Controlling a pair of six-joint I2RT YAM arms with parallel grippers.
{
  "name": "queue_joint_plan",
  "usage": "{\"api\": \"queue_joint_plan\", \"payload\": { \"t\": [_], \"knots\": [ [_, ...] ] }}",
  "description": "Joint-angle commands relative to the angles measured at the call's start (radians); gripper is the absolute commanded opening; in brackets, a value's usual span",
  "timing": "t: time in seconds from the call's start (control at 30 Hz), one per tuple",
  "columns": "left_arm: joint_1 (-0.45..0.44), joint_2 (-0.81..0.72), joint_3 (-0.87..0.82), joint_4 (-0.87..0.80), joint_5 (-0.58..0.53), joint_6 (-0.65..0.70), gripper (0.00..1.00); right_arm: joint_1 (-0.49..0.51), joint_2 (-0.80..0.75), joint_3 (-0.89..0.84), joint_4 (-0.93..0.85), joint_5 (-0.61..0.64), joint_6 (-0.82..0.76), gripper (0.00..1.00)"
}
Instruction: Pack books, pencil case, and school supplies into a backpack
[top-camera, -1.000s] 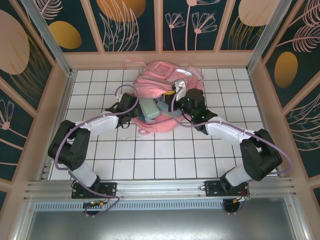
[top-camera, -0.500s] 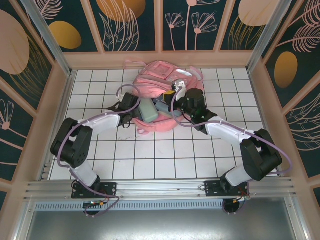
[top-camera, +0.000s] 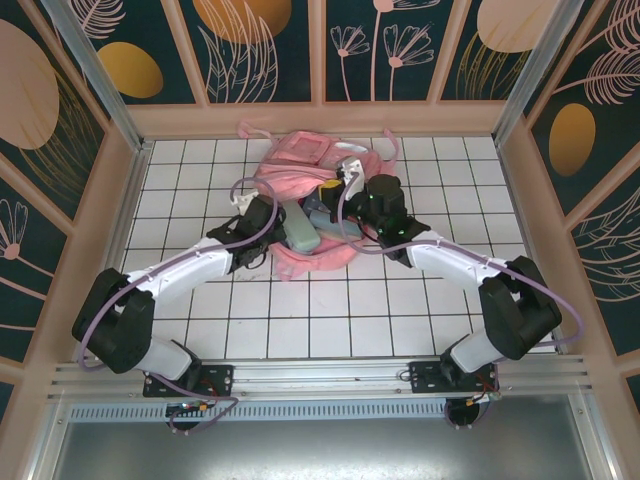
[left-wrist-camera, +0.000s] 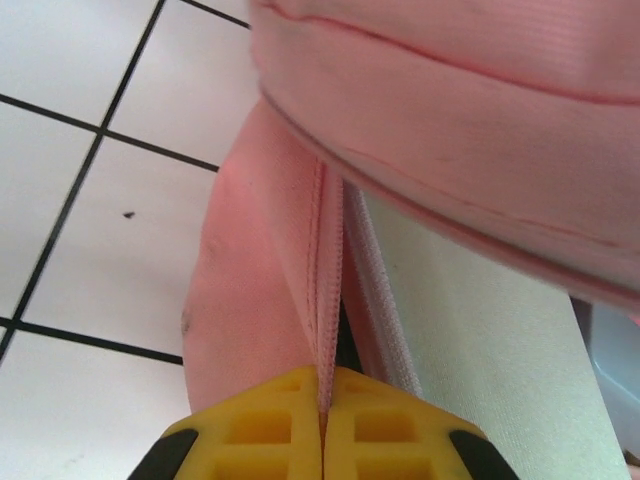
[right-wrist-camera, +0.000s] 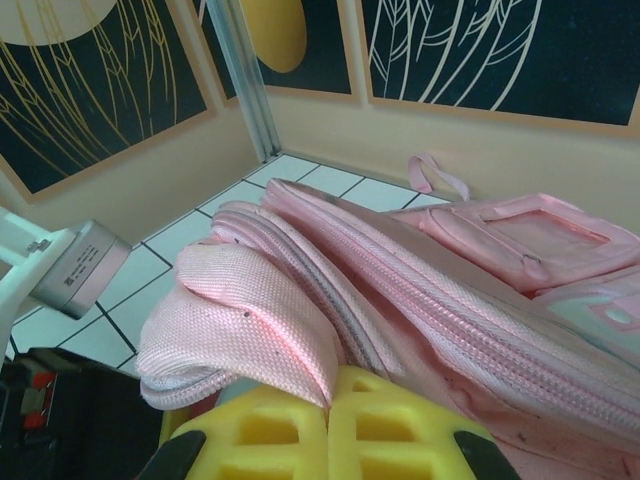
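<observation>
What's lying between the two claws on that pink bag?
In the top view, a grey-teal oblong case lies between the left claw and right claw, poking from the backpack.

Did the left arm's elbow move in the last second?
Yes. The left arm's elbow swung toward the near rail and the left wall.

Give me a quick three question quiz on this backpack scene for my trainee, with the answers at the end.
1. True or false: the left hand is shut on backpack fabric.
2. What does the right hand pinch? A) a book B) a fold of backpack fabric C) nothing
3. Fill in: the backpack's colour is ____.
Key: 1 true; 2 B; 3 pink.
</observation>
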Motion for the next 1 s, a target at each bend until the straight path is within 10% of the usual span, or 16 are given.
{"api": "queue_joint_plan", "payload": {
  "t": [0.0,0.53,0.97],
  "knots": [
    [-0.041,-0.047,-0.010,0.056,0.009,-0.067,0.00,0.021,0.006,0.028,0.028,-0.001,-0.021,0.00],
    [-0.108,-0.055,-0.141,0.230,0.072,-0.193,0.00,0.001,-0.243,-0.253,-0.010,0.166,0.020,0.47],
    [-0.316,0.142,0.031,0.374,-0.033,-0.330,0.00,-0.147,-0.332,-0.317,-0.109,0.256,0.101,0.46]
  ]
}}
